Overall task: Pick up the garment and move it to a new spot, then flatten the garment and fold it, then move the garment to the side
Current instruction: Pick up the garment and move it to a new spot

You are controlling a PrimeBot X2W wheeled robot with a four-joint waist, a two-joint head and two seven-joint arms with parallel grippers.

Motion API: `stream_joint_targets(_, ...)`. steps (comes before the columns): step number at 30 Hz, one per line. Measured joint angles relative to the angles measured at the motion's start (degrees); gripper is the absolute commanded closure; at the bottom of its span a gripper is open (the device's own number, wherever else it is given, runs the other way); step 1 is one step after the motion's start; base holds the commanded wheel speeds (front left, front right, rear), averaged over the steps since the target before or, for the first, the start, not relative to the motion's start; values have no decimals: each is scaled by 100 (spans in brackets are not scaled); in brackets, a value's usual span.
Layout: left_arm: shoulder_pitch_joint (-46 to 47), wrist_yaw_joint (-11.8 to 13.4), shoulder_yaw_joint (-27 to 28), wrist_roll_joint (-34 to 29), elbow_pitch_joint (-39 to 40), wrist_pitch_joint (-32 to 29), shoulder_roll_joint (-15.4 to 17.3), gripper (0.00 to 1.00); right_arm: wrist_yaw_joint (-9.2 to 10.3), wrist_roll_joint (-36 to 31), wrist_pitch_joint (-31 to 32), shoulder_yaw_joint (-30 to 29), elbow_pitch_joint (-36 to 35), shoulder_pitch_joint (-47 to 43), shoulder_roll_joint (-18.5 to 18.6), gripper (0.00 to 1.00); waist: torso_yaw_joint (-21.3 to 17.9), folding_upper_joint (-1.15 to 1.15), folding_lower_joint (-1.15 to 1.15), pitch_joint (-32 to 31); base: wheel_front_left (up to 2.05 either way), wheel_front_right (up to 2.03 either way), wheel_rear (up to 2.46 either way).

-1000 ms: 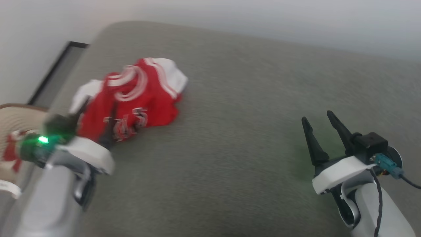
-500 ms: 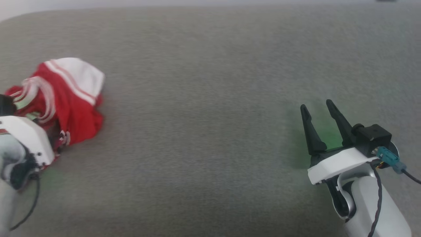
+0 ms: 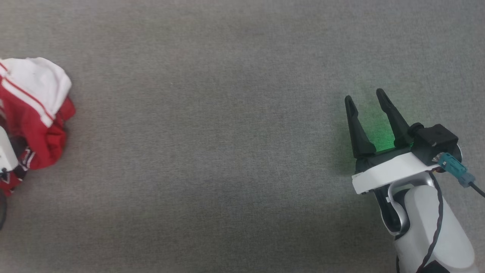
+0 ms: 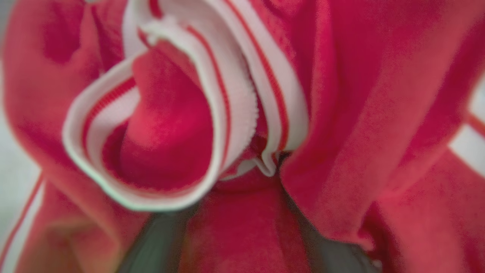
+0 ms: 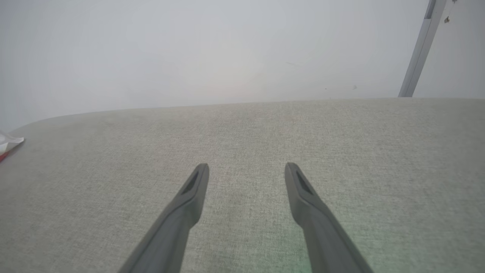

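The garment (image 3: 34, 113), a red jersey with a white sleeve and striped trim, sits bunched at the far left edge of the head view. The white wrist shell of my left arm (image 3: 4, 153) presses against it there. In the left wrist view the garment (image 4: 341, 113) is very close, its red-and-white striped trim (image 4: 235, 113) curled in a loop. My left gripper (image 4: 265, 168) is open and pressed into it, and the dark fingers (image 4: 155, 242) run up under the cloth. My right gripper (image 3: 363, 96) stands open and holds nothing, far to the right over bare fabric.
A wide grey woven surface (image 3: 227, 151) stretches between the garment and my right gripper (image 5: 246, 167). In the right wrist view its far edge meets a pale wall (image 5: 227, 49), with a grey rail (image 5: 416, 49) at the upper right. A white-and-red scrap (image 5: 7, 146) shows at that view's left edge.
The head camera has swung right and down, so the garment and left arm slid to the left edge. The garment looks more bunched around the left gripper. The right gripper stays open.
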State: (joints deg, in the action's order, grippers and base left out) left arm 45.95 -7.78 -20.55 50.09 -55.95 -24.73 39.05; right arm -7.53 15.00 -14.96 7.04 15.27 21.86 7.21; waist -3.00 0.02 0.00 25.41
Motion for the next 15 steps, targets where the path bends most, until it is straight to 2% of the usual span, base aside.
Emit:
stream_joint_targets(2, 42, 0, -27, 26, -9, -7, 36, 0, 0, -9, 0, -7, -34, 1, -11, 0, -44, 0, 0, 71, 0, 0, 0)
stream_joint_targets(3, 51, 1, -33, 45, -9, 30, 52, 5, 0, -20, 0, -10, -44, -1, -24, 0, -60, 0, 0, 87, 0, 0, 0)
stream_joint_targets(5, 58, 5, -51, 91, -5, 197, 46, 95, 0, -33, 0, -16, -52, -15, -34, 0, -63, 0, 0, 75, 0, 0, 0)
stream_joint_targets(6, 54, 22, -67, 107, -4, 315, 37, 100, 0, -33, 0, -16, -48, -24, -45, 0, -60, 0, 0, 52, 0, 0, 0)
stream_joint_targets(15, -162, 49, -312, 276, -1, 1058, 5, 100, 0, -25, 0, -43, 5, -159, -94, 0, -11, -2, 0, -468, 0, 0, 0)
